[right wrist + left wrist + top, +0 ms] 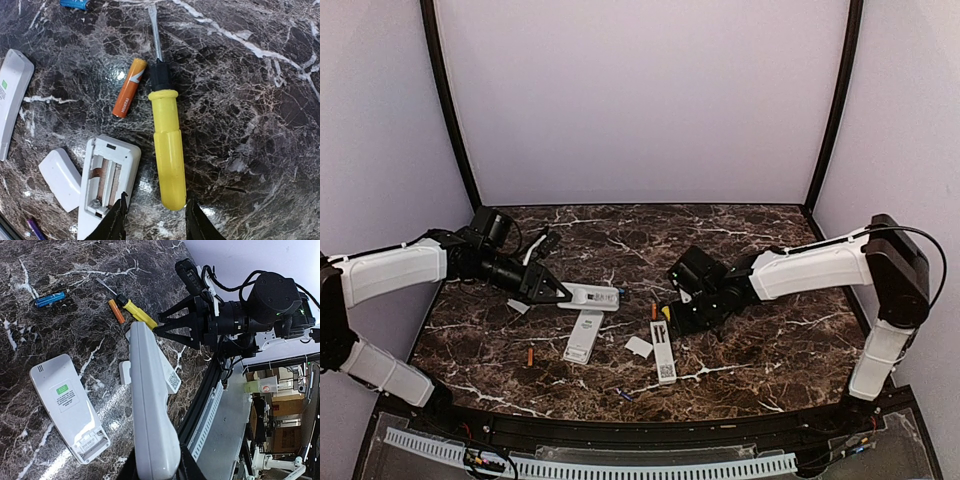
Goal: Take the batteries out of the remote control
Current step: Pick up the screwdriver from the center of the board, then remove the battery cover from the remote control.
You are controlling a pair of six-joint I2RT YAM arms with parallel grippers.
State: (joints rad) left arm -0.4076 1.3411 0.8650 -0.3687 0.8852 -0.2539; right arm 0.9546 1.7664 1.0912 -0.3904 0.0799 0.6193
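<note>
Batteries: one orange cell (129, 87) lay loose on the top, just beside the screwdriver (169, 150) shaft, not touching it. A blue cell (50, 299) lay farther off, past the tool's tip. A 2nd orange cell (530, 356) sat well apart, over on the left arm's side. So approx. four cells looked to be out, w/ another blue-purple one near the front edge.

The nearest remote (107, 182) lay back-up w/ its compartment open & empty, only the contacts showing. Its white cover (59, 177) lay alongside. A 2nd remote (67, 412) lay flat w/ its bay end uncovered; couldn't tell if any cells were inside. A 3rd remote (150, 415) was pinched in the left gripper (558, 293) and held above the table. Its bay wasn't visible, so prob. that one was left to do.

The right gripper (155, 222) hung at the butt of the screwdriver's yellow handle. Its jaws were apart on either side, w/ a gap on one side, so no firm hold was seen.

The tabletop (770, 360) was dark brown marble-look w/ white veins, glossy, w/ glare spots. Walls (640, 100) were plain pale lilac, w/ black poles (450, 110) at the corners. Past the near edge, the left wrist view showed shelving & boxes (285, 412).
</note>
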